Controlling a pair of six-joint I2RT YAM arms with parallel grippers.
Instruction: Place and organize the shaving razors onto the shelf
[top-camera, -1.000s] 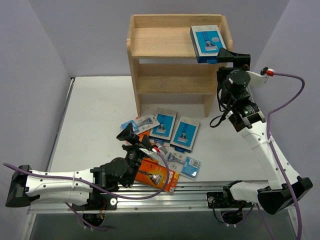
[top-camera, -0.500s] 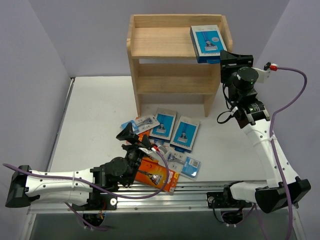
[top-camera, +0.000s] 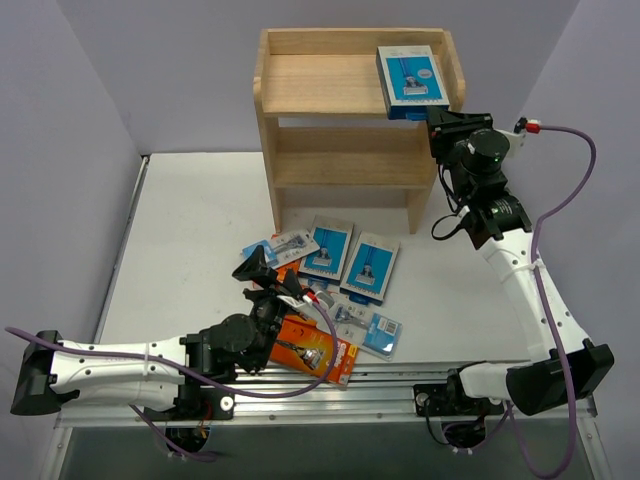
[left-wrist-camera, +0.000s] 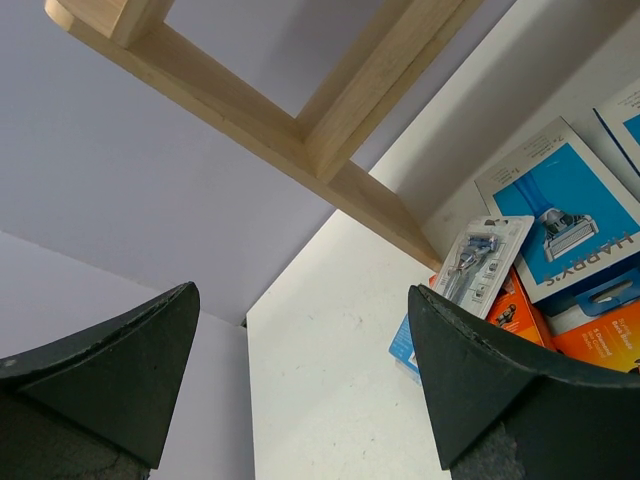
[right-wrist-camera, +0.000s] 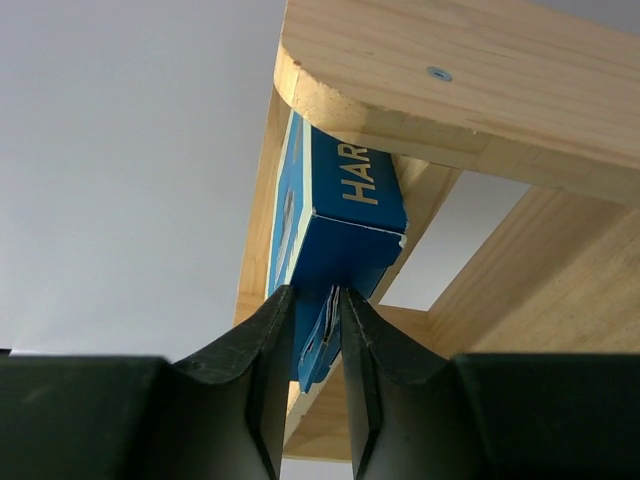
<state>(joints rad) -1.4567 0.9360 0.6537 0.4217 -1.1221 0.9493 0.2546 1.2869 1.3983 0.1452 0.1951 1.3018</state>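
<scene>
A: Biggest thing first?
B: White desk (top-camera: 200, 230), fills the middle of the top view. Both arm bases sit along the bottom edge.

A: Shelf?
B: Wooden shelf (top-camera: 320, 85), top centre of the frame, standing at the back of the desk. 2 tiers w/ solid side panels.

A: R arm?
B: It reaches up the right side of the frame to the shelf's top right corner. The right end effector (right-wrist-camera: 318, 340) is clenched on the near end of a blue box (right-wrist-camera: 350, 200); the wrist view shows both fingers pinching its edge.

A: Where's that box?
B: On the top tier at the right end, flat, beside the side panel, w/ its near end at the front edge (top-camera: 410, 78).

A: L arm?
B: It lies low at lower left. The left end effector (top-camera: 268, 285) is spread wide w/ nothing between the fingers, at the left edge of the pile. Can't tell if it touches anything.

A: The pile?
B: On the desk at lower centre, in front of the shelf: 2 blue-white packs (top-camera: 328, 248) side by side, an orange box (top-camera: 318, 350) nearest the bases, and a blister card (top-camera: 290, 243) just left of the blue-white ones.
</scene>
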